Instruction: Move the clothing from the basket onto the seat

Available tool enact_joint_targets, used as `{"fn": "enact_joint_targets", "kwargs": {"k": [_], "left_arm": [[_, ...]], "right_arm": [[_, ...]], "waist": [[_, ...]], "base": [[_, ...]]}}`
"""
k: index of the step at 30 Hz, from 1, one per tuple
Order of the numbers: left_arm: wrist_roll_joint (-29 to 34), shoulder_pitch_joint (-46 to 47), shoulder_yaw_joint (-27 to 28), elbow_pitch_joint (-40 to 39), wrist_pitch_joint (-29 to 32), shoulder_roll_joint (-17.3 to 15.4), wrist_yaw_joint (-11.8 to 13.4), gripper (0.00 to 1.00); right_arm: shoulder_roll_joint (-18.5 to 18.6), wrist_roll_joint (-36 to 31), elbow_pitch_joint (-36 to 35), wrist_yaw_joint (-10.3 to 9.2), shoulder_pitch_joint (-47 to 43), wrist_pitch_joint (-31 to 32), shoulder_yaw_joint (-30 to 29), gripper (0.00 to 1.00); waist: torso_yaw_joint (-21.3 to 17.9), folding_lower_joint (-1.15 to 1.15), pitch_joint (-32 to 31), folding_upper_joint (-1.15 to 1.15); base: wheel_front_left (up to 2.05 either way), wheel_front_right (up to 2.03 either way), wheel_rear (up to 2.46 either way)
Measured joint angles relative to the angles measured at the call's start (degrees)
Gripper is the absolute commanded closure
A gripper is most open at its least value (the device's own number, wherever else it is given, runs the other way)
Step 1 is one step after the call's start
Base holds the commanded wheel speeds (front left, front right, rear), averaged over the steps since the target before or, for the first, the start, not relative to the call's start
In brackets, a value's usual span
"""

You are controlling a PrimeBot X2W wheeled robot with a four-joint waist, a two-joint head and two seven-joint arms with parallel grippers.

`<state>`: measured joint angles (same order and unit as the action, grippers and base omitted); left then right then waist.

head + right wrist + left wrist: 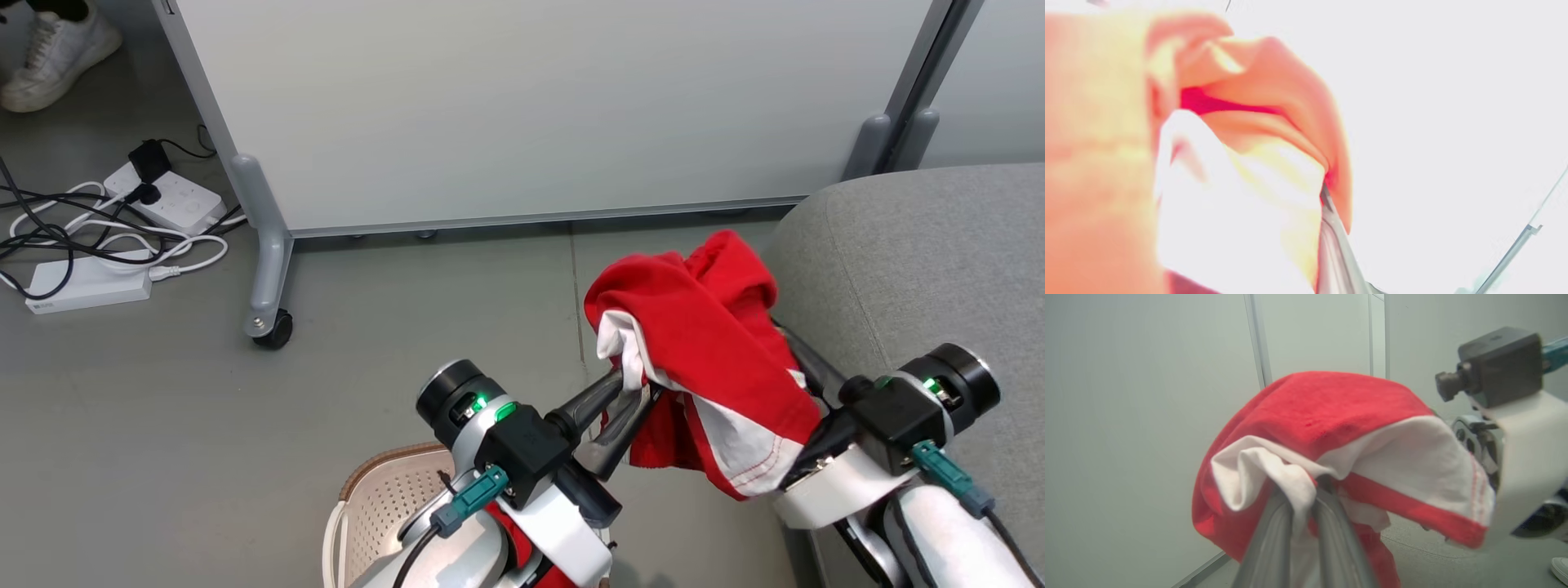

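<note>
Left gripper (1306,490) pinches a soft bright-red, white-panelled garment (702,327); right gripper (1327,208) is buried beneath it, hold impossible to tell. Grey upholstered seat cushion (922,245) lies rightward, beside that arm.

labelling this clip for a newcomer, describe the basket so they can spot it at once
Start from the big grey seat on the right, then look left across the floor to the bottom edge of the head view. The basket sits there, partly hidden by the robot's left forearm. Its cream perforated wall and brown rim band set it apart from the white power strips far left.
</note>
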<state>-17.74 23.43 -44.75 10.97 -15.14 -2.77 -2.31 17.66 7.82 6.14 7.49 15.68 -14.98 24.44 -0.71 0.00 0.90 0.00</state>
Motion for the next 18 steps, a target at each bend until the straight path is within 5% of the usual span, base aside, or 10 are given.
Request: {"fn": "enact_joint_targets", "kwargs": {"k": [6,7,8,9,10,18], "left_arm": [[-1.0,-1.3,-1.2,2.9,0.0,0.0,-2.2,1.0],[-1.0,-1.5,-1.6,3.3,0.0,0.0,-2.4,0.85],[-1.0,-1.7,-1.8,3.6,0.0,0.0,-2.6,0.58],[-1.4,-1.9,-2.1,4.5,0.0,0.1,-2.7,0.1],[-1.6,-2.1,-2.2,5.0,0.0,0.0,-2.8,0.0],[0.4,-3.6,-0.7,8.4,0.0,0.0,-3.1,0.0]], "right_arm": [[-2.2,-0.6,-0.5,0.0,-1.2,0.0,-3.3,1.0],[-2.5,-0.6,-0.6,0.0,-1.2,0.0,-3.7,1.0],[-2.7,-0.6,-0.8,0.0,-1.4,0.0,-4.0,1.0],[-3.1,-0.6,-0.9,0.0,-1.6,0.0,-4.5,1.0],[-3.4,-0.8,-0.9,0.0,-2.0,0.0,-5.4,1.0],[-5.1,-1.1,-1.0,0.0,-2.6,0.0,-10.8,1.0]], "waist": [[-0.4,0.0,-0.1,0.0],[-0.5,0.0,-0.2,0.0],[-0.5,0.0,-0.2,0.0],[-0.5,0.0,-0.2,0.0],[-0.6,0.0,-0.2,0.0],[-1.0,0.0,-0.3,0.0]], "base": [[0.0,0.0,0.0],[0.0,0.0,0.0],[0.0,0.0,0.0],[0.0,0.0,0.0],[0.0,0.0,0.0],[0.0,0.0,0.0]]}}
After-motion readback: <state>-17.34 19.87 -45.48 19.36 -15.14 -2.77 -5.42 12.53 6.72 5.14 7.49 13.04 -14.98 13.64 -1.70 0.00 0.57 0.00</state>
